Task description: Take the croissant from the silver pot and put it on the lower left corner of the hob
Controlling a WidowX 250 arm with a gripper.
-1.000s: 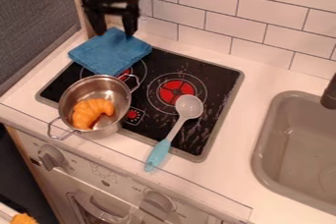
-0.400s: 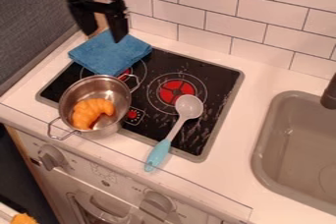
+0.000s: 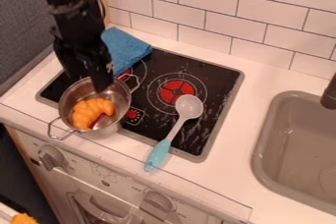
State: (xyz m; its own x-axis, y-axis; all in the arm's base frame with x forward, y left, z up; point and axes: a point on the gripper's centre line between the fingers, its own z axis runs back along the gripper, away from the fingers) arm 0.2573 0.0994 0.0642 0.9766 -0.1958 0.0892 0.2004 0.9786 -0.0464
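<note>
Far left: grey panel, cut by the view edge, arm in front of part of it. Bottom left corner: orange thing on something white, both cut off, can't tell what they are. Knob on the oven front, bit blurry.

Arm comes down from top left, base cut off. Gripper over the pot's back rim, hiding a stretch of it. Can't tell if it's apart or together, all dark there; height above the rim unclear too.

Pot near the hob's front left corner, sticking out past the front edge. One handle out over the counter, the other over the hob toward the back. Croissant lies in the pot, fully in sight, just its underside hidden.

Blue cloth folded at the hob's back left corner, overlapping the hob; arm hides its left part, and it covers some of the back left ring. Second knob below the front edge.

Spoon: head on the right half of the hob, teal handle over the front edge. Right: sink and tap, both cut off by the view edge.
</note>
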